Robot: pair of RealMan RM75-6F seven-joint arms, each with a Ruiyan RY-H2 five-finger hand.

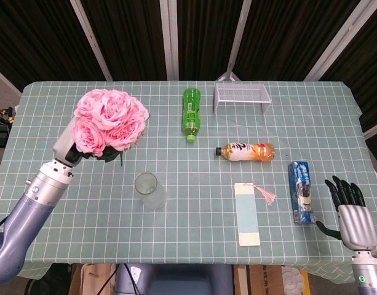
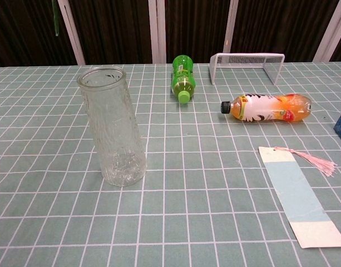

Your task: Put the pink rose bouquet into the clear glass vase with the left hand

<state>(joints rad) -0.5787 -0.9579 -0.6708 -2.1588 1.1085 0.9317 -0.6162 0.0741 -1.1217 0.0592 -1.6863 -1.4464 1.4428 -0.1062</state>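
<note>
left hand (image 1: 66, 147) grips pink rose bouquet (image 1: 109, 126) high; clear glass vase (image 1: 149, 190) holds nothing.

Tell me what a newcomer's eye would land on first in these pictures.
The pink rose bouquet stands out first, held up by the left hand over the table's left side, blooms toward the head camera. Next comes the clear glass vase, upright and empty on the checked tablecloth near the front. Right of it lie a green bottle and an orange drink bottle, both on their sides.
</note>
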